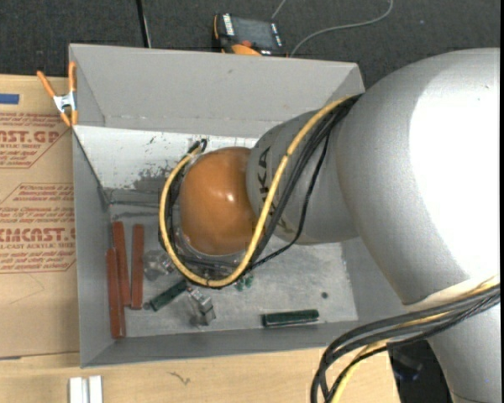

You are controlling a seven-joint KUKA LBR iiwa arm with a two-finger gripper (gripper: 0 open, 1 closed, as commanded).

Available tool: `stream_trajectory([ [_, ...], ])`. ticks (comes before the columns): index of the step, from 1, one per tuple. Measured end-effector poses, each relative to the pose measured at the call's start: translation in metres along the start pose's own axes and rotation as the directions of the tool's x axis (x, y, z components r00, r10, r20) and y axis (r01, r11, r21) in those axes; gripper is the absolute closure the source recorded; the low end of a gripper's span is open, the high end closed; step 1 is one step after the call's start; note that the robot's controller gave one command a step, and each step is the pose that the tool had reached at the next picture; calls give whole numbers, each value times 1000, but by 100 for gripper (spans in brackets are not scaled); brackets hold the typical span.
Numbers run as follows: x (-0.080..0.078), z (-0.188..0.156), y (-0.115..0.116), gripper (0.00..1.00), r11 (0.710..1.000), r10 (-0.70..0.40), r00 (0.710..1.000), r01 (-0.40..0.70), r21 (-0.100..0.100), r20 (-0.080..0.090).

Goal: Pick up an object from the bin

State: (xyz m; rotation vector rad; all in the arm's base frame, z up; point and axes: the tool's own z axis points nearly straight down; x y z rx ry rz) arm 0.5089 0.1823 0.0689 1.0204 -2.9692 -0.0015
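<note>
Grey metal bin is carrying three red-brown sticks at its left and a dark green marker. The gripper is hanging low over a small green piece mid-bin. I cannot tell its grip, and nothing is looking lifted yet.

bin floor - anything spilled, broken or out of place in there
Nothing looks spilled or broken: the red-brown sticks lie side by side along the left wall of the bin, and a dark green pen-like piece lies flat near the front. The dark scuffs on the back wall look like wear.
</note>
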Motion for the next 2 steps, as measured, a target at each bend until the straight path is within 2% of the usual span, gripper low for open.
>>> stream_trajectory([
  [1, -1, -1, 0, 100, 1000, 1, 1000, -1, 1, 2],
  [2, -14, -145, 15, 100, 1000, -11, 1000, 11, 4, 13],
])
